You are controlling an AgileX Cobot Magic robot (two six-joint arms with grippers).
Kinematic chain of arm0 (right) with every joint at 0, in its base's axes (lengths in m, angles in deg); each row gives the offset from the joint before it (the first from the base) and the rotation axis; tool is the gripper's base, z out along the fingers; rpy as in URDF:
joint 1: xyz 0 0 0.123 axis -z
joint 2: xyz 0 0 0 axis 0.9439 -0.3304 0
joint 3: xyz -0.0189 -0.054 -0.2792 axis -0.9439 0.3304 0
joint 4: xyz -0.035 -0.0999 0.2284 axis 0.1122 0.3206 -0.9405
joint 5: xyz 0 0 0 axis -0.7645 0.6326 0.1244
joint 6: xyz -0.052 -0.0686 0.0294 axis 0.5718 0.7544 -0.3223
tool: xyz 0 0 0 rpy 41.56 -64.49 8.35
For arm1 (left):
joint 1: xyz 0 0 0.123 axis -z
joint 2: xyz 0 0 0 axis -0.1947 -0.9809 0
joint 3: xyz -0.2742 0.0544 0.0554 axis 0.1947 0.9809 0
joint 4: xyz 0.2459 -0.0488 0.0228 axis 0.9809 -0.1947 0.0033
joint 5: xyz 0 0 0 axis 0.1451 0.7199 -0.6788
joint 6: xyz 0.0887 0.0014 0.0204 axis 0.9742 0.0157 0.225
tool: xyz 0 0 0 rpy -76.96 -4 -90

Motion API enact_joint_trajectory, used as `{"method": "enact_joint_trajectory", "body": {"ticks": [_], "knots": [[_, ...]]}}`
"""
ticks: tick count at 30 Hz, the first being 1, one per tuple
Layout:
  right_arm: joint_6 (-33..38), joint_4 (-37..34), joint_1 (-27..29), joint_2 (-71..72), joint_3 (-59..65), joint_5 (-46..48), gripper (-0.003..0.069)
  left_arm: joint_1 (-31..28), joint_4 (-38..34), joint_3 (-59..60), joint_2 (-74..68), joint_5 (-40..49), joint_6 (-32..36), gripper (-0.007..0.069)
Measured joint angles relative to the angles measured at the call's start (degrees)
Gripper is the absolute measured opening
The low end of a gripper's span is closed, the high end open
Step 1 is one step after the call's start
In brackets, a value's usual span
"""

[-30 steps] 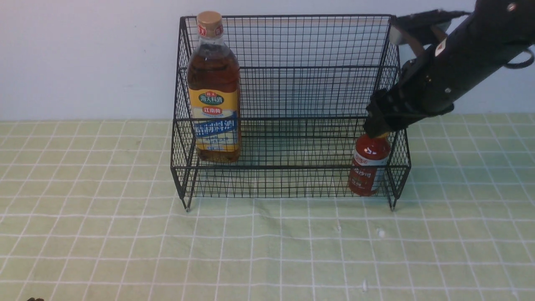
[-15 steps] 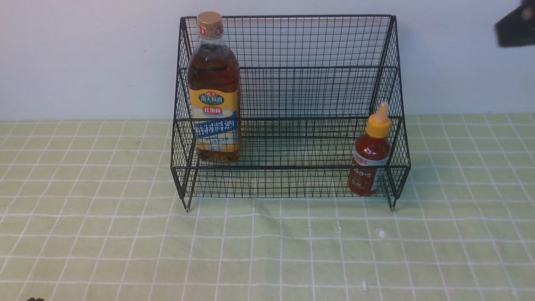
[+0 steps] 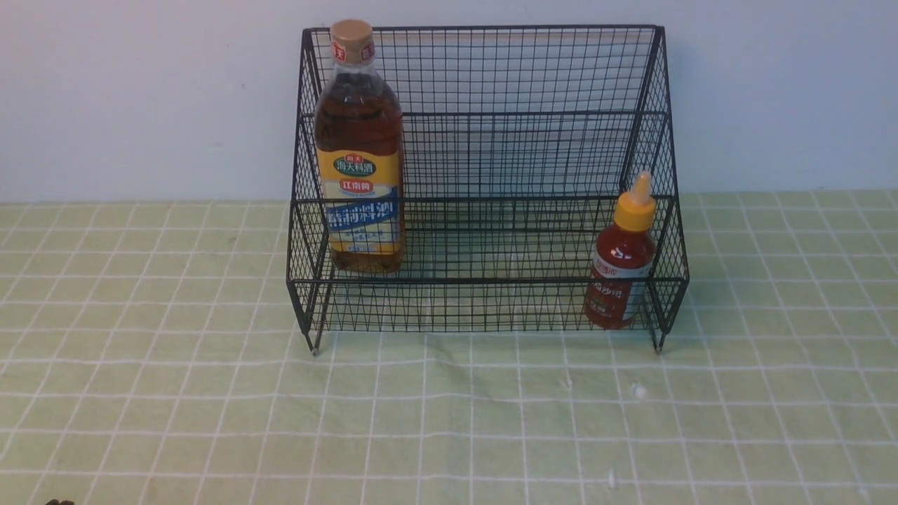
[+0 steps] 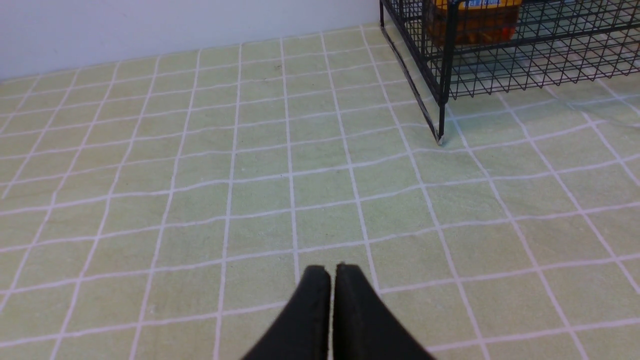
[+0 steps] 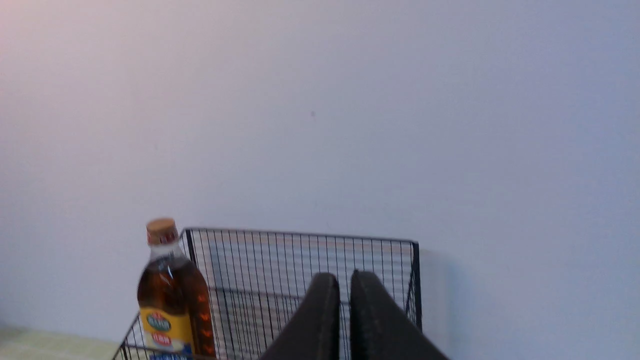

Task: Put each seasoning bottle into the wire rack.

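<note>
The black wire rack stands at the back of the table against the wall. The tall amber bottle with a tan cap stands upright at the rack's left end. The small red sauce bottle with a yellow nozzle cap stands upright in the lower tier at the right end. Neither arm shows in the front view. My left gripper is shut and empty, low over the cloth, to the left of the rack's front corner. My right gripper is shut and empty, raised, facing the rack's back and the amber bottle.
A green checked cloth covers the table. A pale wall rises right behind the rack. The rack's front left foot rests on the cloth. A few small white specks lie on the cloth in front of the rack.
My right arm let go of the red sauce bottle's cap, lifted up and to the right, and left the front view. The bottle stays standing in the rack.
</note>
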Motion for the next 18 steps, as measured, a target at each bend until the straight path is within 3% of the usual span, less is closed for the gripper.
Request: {"method": "enact_joint_trajectory", "body": {"ticks": [3, 8, 18], "knots": [[-1.1, -3.6, 0.0, 4.9, 6.4, -5.3, 0.0020, 0.0, 0.0, 0.0, 0.0, 0.1, 0.0, -0.0006], [-1.1, -6.9, 0.0, 8.2, 12.2, -6.5, 0.0020, 0.0, 0.0, 0.0, 0.0, 0.1, -0.1, -0.0006], [4.1, 4.3, 0.0, 8.5, 17.9, -4.9, 0.0020, 0.0, 0.0, 0.0, 0.0, 0.1, -0.1, -0.0006]]}}
